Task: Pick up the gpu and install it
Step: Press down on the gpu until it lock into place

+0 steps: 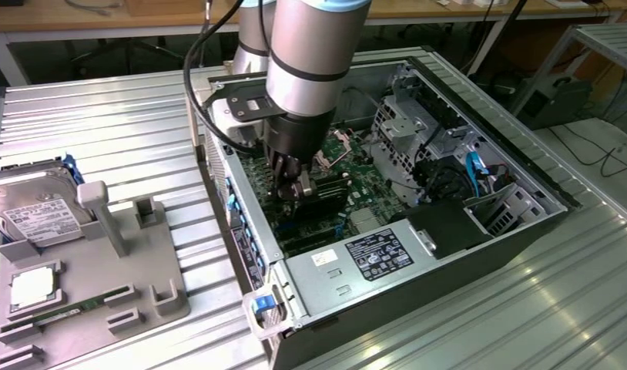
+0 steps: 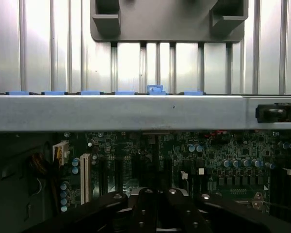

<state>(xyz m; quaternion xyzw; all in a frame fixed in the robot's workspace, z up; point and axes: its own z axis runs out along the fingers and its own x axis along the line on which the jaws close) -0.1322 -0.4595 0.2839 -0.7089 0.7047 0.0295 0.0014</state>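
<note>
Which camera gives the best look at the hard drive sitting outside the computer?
The exterior view. The hard drive stands there with its white label facing the camera, in the grey holder at that view's left, beside the open computer case. The wrist view takes in the holder's edge, not the drive.

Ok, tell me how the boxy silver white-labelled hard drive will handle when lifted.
The hard drive looks rigid and probably heavy for its size: metal casing. Flat, boxy sides shouldn't roll; smooth metal might slip when gripped.

Glare on the ribbed table (image 1: 519, 308); dim case interior (image 2: 150, 165)
</note>
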